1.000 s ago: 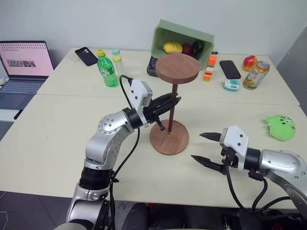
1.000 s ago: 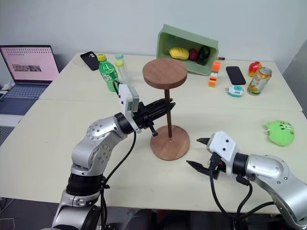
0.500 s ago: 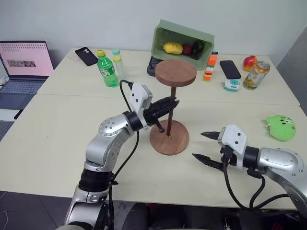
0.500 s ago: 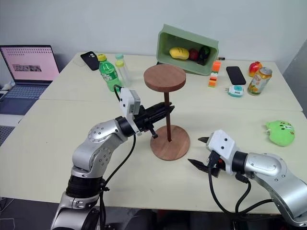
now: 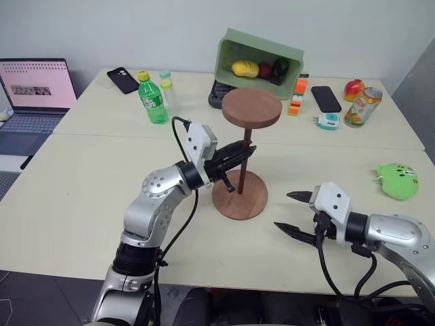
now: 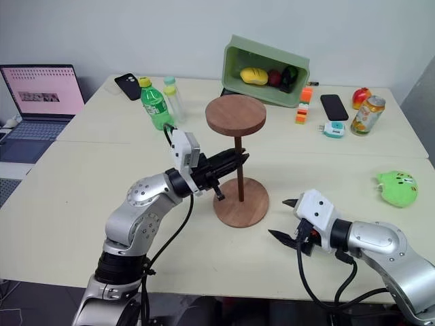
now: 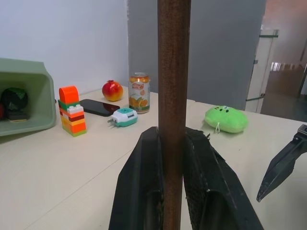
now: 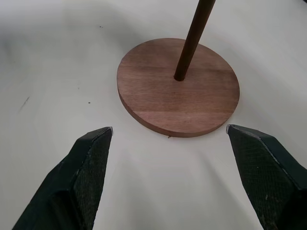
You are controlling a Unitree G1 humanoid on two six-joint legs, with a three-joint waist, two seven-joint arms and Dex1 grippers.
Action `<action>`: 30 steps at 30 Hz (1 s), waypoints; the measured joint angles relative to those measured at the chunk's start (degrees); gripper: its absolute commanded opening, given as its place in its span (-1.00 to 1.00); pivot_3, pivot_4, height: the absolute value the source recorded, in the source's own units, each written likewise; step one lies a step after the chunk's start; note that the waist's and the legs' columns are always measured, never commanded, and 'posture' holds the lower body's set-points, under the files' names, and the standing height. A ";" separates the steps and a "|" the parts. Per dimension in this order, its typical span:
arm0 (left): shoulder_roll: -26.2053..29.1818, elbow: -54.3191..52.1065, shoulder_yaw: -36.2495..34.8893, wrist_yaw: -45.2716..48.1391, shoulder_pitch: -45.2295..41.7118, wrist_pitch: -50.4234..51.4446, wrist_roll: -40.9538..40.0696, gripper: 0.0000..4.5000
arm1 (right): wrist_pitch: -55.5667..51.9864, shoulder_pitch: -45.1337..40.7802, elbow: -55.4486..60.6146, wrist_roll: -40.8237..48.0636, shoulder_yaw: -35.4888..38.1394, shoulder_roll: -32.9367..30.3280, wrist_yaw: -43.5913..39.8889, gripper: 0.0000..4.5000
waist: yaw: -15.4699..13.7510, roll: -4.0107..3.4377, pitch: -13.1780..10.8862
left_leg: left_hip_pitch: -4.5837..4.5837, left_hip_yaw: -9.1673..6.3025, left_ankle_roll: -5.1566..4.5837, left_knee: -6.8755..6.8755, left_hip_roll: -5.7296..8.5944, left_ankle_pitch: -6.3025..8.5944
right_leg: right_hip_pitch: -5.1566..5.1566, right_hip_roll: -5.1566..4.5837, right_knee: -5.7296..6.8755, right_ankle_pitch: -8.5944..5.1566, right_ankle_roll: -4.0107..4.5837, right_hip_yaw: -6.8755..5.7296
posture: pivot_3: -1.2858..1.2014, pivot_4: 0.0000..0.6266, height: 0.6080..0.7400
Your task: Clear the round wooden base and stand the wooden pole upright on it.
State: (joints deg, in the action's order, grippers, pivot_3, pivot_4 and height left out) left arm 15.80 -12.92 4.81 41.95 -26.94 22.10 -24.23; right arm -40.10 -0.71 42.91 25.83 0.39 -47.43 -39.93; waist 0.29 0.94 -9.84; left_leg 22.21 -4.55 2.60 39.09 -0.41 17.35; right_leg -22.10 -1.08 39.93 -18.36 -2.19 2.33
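With the left gripper (image 5: 249,151) clenched on the long thin dark brown wooden pole (image 5: 245,161), planted upright in the flat round reddish-brown wooden base (image 5: 239,194) mid-table, and the right gripper (image 5: 293,212) released at the base's 4 o'clock, a slow, straight release seemed safest.

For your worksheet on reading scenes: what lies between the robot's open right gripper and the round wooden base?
Nothing but bare table: the right wrist view shows the right gripper open toward the round wooden base.
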 measured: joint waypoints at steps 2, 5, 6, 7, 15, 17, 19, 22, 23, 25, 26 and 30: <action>0.17 0.00 -0.08 -0.09 0.25 -0.15 0.01 -0.89 | 0.25 0.01 -0.10 -0.02 0.00 0.00 -0.02 0.77 | 0.00 0.00 0.00 | -0.09 0.01 0.00 -0.02 0.00 0.00 | 0.05 0.00 -0.01 0.00 0.00 0.01 | 0.03 -0.52 1.00; 0.44 0.12 -0.15 -0.08 0.59 -0.82 0.10 -0.89 | 0.58 0.00 -0.37 -0.07 0.00 0.00 -0.03 0.77 | 0.00 0.00 0.00 | -0.23 0.02 -0.01 -0.06 -0.01 0.01 | 0.17 0.00 -0.04 0.00 0.00 0.01 | 0.03 -0.52 1.00; 0.51 0.28 -0.11 -0.08 0.74 -0.98 0.24 -0.89 | 0.65 0.01 -0.40 -0.07 0.00 0.00 -0.04 0.77 | 0.00 0.00 0.00 | -0.25 0.02 -0.02 -0.06 0.00 0.01 | 0.19 0.00 -0.04 0.00 0.00 0.02 | 0.03 -0.52 1.00; 0.52 0.54 -0.14 -0.16 0.99 -1.27 0.27 -0.89 | 0.74 0.02 -0.42 -0.07 0.00 0.00 -0.04 0.77 | 0.00 0.00 0.00 | -0.26 0.02 -0.02 -0.06 -0.01 0.01 | 0.20 0.00 -0.04 0.00 0.00 0.01 | 0.03 -0.52 1.00; 0.25 1.80 -0.13 -1.38 0.74 -2.06 0.20 -0.89 | 0.88 -0.14 -0.51 -0.05 0.00 0.01 -0.03 0.77 | 0.00 0.00 0.00 | -0.40 -0.01 -0.02 -0.08 -0.01 0.01 | 0.36 0.00 -0.08 0.00 0.00 -0.01 | 0.03 -0.52 1.00; 0.31 1.98 -0.12 -1.40 0.67 -2.20 0.22 -0.89 | 0.88 -0.18 -0.51 -0.05 0.00 0.01 -0.04 0.77 | 0.01 0.00 0.00 | -0.41 0.00 -0.02 -0.08 -0.01 0.01 | 0.37 0.01 -0.08 0.00 0.00 -0.01 | 0.03 -0.52 1.00; 0.63 1.97 0.06 -1.40 0.69 -2.55 0.41 -0.89 | 0.88 -0.18 -0.51 -0.05 0.00 0.01 -0.02 0.77 | 0.02 0.00 0.00 | -0.42 -0.01 -0.02 -0.08 -0.01 0.01 | 0.38 0.01 -0.08 0.00 0.00 -0.01 | 0.03 -0.52 1.00; 1.01 1.72 0.59 -1.41 0.90 -2.82 0.64 -0.89 | 0.84 -0.22 -0.52 0.09 0.03 0.42 0.13 0.77 | 0.03 0.01 0.01 | -0.45 -0.01 -0.02 -0.08 -0.02 0.01 | 0.40 0.01 -0.08 0.00 0.00 -0.01 | 0.03 -0.52 1.00; 1.18 1.43 0.78 -1.44 1.08 -2.84 0.77 -0.89 | 0.79 -0.40 -0.51 0.27 0.11 1.11 0.30 0.77 | 0.05 0.00 0.01 | -0.46 0.00 -0.02 -0.08 -0.03 0.01 | 0.40 0.01 -0.07 0.00 0.00 0.00 | 0.03 -0.52 1.00; 1.98 0.43 1.29 -1.54 1.67 -2.84 0.99 -0.89 | 0.36 -1.27 -0.52 2.18 0.89 3.30 0.84 0.77 | 0.16 0.00 0.02 | -0.48 0.00 -0.02 -0.09 -0.06 0.01 | 0.41 0.03 -0.07 0.00 0.00 0.01 | 0.03 -0.52 1.00; 2.13 -0.03 1.68 -1.54 1.87 -2.84 1.45 -0.89 | 0.25 -2.03 -0.48 3.03 1.10 3.93 1.16 0.77 | 0.16 -0.04 0.04 | -0.49 0.00 -0.02 -0.10 -0.04 0.01 | 0.43 0.03 -0.07 0.00 0.00 0.01 | 0.03 -0.52 1.00; 2.22 -0.50 2.17 -1.85 2.38 -2.89 2.14 -0.89 | -0.17 -2.87 -0.35 4.71 2.11 4.28 1.24 0.77 | 0.08 -0.03 0.06 | -0.51 -0.04 -0.03 -0.10 -0.03 0.02 | 0.50 0.02 -0.12 0.00 0.00 -0.01 | 0.03 -0.52 1.00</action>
State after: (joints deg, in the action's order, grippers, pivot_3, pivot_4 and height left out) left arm 18.03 -13.42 6.97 40.09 -24.56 19.22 -22.09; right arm -40.27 -3.59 42.55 30.54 2.49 -43.15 -38.69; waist 0.37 0.91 -9.78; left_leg 21.70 -4.60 2.57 38.99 -0.45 17.37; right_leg -21.60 -1.05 39.80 -18.36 -2.19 2.32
